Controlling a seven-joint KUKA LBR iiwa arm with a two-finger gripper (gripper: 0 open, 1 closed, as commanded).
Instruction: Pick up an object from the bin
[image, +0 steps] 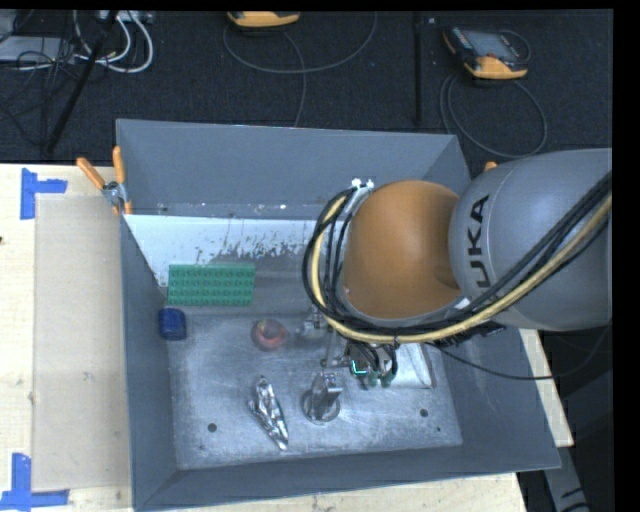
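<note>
The gripper (322, 398) hangs low over the grey metal bin (290, 150), its tip close to the floor at about 6 o'clock from the floor's middle. The orange wrist cover (400, 250) and looped cables (325, 260) sit above it and hide much of the bin's right half. Whether the jaws are apart or together cannot be told, since the tip shows as one dark grey shape against the grey floor. The thing nearest the gripper is a silvery crinkled piece (269, 411), long and narrow. It lies flat on the floor just beside the gripper at its 8 o'clock and looks apart from it. A small reddish-brown round object (268, 333) rests near the middle of the floor, at the gripper's 11 o'clock. A green studded flat plate (210, 285) lies at the foot of the back wall at 10 o'clock. A small blue block (172, 323) sits just below the plate's left corner, well apart from the gripper. A pale flat piece (418, 368) shows partly under the arm at 3 o'clock.
</note>
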